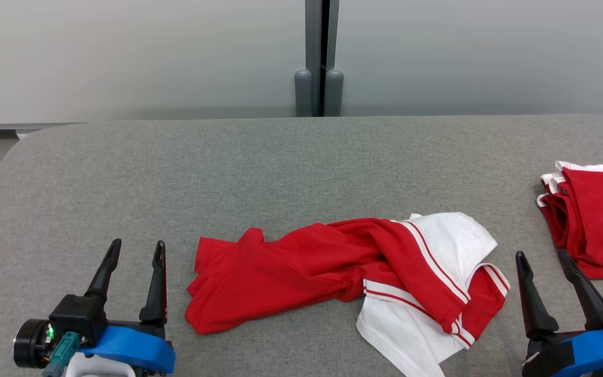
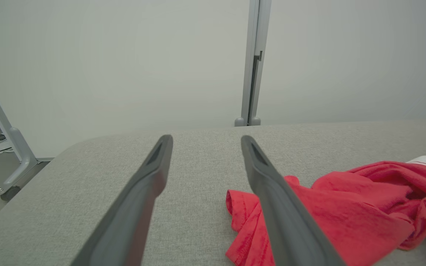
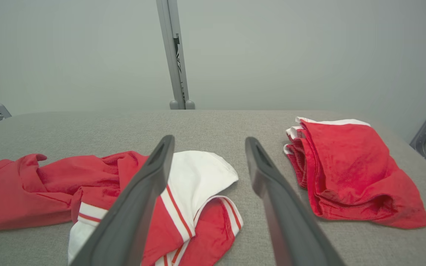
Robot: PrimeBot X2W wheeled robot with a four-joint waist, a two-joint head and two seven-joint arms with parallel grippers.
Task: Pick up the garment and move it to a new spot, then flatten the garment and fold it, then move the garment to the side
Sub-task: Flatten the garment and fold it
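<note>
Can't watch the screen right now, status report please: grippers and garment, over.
Left gripper, right gripper: open, empty. Crumpled red-and-white cloth garment lies between them on grey fabric table. Folded red cloth pile apart, far right.

Light is bright, even and diffuse, seemingly from overhead. Only thin, soft shadows lie on the table (image 1: 176,173) under the garment (image 1: 301,267) edges. The head view is sharp throughout. Colours read clean and saturated. In the wrist views the left pincer (image 2: 206,139) and right pincer (image 3: 207,139) blur towards the lens, and wide-angle bending shows mildly at the edges.
</note>
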